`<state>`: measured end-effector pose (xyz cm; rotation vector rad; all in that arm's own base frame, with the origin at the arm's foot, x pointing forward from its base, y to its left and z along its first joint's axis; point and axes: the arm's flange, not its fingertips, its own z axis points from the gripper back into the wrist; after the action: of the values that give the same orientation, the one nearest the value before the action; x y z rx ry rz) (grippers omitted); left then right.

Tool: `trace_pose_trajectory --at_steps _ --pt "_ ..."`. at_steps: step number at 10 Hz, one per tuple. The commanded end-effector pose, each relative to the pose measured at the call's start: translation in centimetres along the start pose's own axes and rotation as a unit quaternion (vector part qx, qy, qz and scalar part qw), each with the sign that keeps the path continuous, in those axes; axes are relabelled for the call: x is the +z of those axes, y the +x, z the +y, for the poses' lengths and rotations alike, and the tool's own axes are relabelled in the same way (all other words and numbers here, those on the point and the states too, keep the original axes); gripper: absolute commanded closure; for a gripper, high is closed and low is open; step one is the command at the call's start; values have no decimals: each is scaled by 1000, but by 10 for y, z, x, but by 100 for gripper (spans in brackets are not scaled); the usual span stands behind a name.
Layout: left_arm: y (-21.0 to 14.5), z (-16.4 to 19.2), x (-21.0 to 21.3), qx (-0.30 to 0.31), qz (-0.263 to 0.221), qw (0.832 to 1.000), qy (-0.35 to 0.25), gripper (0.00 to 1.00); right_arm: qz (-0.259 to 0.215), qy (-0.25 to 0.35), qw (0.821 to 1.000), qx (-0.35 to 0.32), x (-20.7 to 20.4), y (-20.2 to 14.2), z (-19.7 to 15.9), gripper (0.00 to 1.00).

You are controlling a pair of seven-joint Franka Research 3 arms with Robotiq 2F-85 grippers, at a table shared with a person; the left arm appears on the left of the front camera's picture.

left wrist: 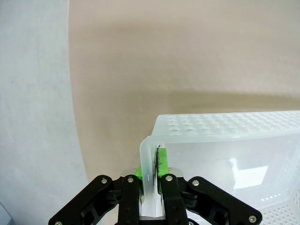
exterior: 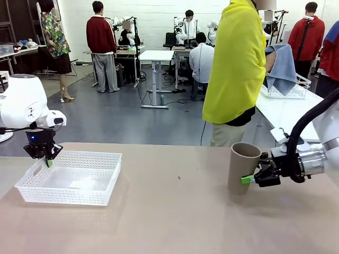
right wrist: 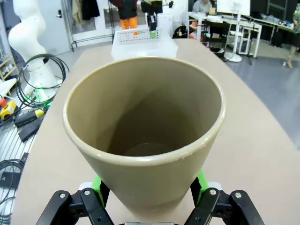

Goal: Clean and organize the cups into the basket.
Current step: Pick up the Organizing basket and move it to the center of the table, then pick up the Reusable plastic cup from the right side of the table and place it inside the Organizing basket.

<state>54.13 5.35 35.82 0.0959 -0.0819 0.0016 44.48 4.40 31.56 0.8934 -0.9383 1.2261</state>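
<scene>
basket (exterior: 63, 197) first: the white lattice one sits on the left part of the table (exterior: 175, 217), just in from the far edge, its long side running across my front view. my left gripper (exterior: 48, 163) hangs straight down over the basket's left short end, at the far corner. on the left wrist camera the left gripper (left wrist: 151, 168) has its two green pads (left wrist: 162, 161) pressed on either side of the thin end wall of the basket (left wrist: 220, 126), one pad outside and one inside, jaws pinched tight on the plastic.

moving right, the middle of the table is bare tan surface. a person in a yellow top (exterior: 235, 69) stands at the far edge, right of centre.

further right, a tan-brown cup (exterior: 241, 166) stands mouth up and leaning slightly, near the right edge. i cannot tell whether its base touches the table. my right gripper (exterior: 248, 180) comes in level from the right and grips the cup low on its side. on the right wrist camera the cup (right wrist: 145, 117) fills the space between the fingers of the right gripper (right wrist: 150, 185), jaws spread wide with a green pad against each side of its wall.
</scene>
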Motion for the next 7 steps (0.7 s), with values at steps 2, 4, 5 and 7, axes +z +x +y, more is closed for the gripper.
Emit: trace_pose_trajectory --at_steps 2,4,5,7 --pt "-16 -41 23 11 -18 1000 22 100 -10 -34 999 -3 36 39 30 100" --pt "-19 -74 31 32 -19 998 43 100 -4 -55 998 3 61 67 46 100" --pt "-18 -93 32 37 -14 998 50 100 -5 -63 998 7 72 81 54 100" --pt "-16 -127 37 42 -15 997 57 100 7 -75 997 1 88 110 66 100"
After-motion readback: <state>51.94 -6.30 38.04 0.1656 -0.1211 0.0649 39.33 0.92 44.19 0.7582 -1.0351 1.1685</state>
